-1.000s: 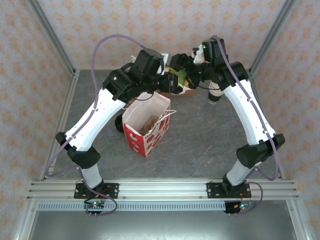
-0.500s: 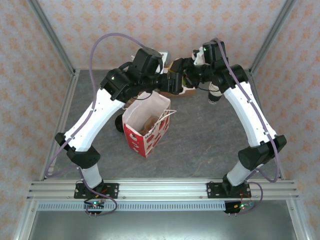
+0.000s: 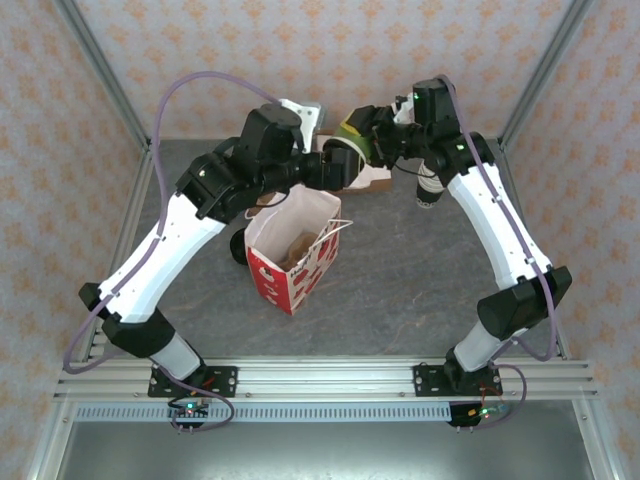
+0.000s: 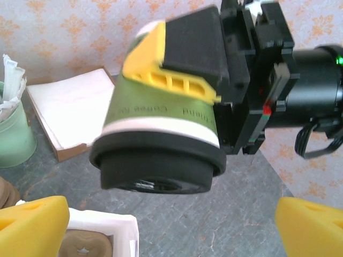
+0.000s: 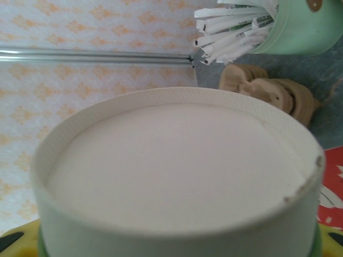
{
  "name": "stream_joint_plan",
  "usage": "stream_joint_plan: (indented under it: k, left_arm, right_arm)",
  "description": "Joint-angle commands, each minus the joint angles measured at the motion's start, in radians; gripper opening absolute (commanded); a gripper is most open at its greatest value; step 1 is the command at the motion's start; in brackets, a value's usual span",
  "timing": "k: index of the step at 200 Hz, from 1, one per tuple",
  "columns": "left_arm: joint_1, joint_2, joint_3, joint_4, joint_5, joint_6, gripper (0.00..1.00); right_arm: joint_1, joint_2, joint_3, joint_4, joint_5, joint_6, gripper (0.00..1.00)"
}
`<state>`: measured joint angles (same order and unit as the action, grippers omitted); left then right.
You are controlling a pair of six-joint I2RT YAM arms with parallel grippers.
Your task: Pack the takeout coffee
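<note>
The takeout coffee [image 4: 161, 123], an olive-green paper cup with a black lid [image 4: 158, 160], hangs tilted in the air beyond the red-and-white bag [image 3: 295, 250]. My right gripper [image 3: 368, 140] is shut on the cup's side, and one of its yellow fingers [image 4: 171, 80] lies across the green wall. In the right wrist view the cup's white base [image 5: 177, 171] sits close to the lens. My left gripper [image 4: 171, 230] stands open just short of the lid, touching nothing, its yellow fingertips [image 4: 32, 225] spread wide. From above, the cup [image 3: 352, 142] sits between both grippers.
The bag's white rim [image 4: 102, 225] lies below the left gripper. A mint-green holder of paper sticks [image 5: 289, 27] and a cardboard tray of napkins [image 4: 69, 107] stand at the back. A stack of black-and-white cups [image 3: 428, 185] is at the right, a black lid piece [image 3: 238, 248] left of the bag.
The left gripper opened, let go of the cup and drew back to the left. The right gripper closed on the cup and now holds it alone.
</note>
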<state>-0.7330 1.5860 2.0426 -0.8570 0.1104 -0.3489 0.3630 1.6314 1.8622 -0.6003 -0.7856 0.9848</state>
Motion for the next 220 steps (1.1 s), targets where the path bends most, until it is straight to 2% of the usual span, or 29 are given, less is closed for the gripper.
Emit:
stream_joint_plan:
  k: [1, 38, 50, 86, 138, 166, 199, 220]
  left_arm:
    - [-0.012, -0.025, -0.070, 0.155, -0.027, 0.034, 1.00]
    - [-0.012, -0.013, -0.080, 0.149, -0.044, 0.015, 1.00]
    - [-0.013, -0.021, -0.106, 0.165, -0.084, -0.005, 1.00]
    - [-0.001, -0.045, -0.192, 0.277, -0.103, -0.035, 1.00]
    - [0.023, -0.023, -0.159, 0.226, -0.133, -0.035, 1.00]
    - [0.045, -0.012, -0.153, 0.235, -0.096, -0.046, 1.00]
    - [0.073, 0.036, -0.097, 0.213, 0.014, -0.046, 1.00]
    - [0.075, 0.050, -0.086, 0.220, 0.027, -0.049, 1.00]
  right_arm:
    - [-0.007, -0.020, -0.040, 0.129, -0.052, 0.251, 0.40]
    - [-0.006, -0.035, -0.086, 0.222, -0.053, 0.380, 0.40]
    - [-0.007, -0.041, -0.102, 0.247, -0.052, 0.405, 0.40]
    - [-0.006, -0.064, -0.154, 0.312, -0.054, 0.467, 0.39]
    - [-0.006, -0.092, -0.205, 0.349, -0.051, 0.493, 0.36]
    - [-0.006, -0.098, -0.219, 0.367, -0.056, 0.506, 0.36]
    - [-0.006, -0.099, -0.221, 0.373, -0.072, 0.511, 0.36]
    - [-0.006, -0.097, -0.221, 0.376, -0.076, 0.512, 0.36]
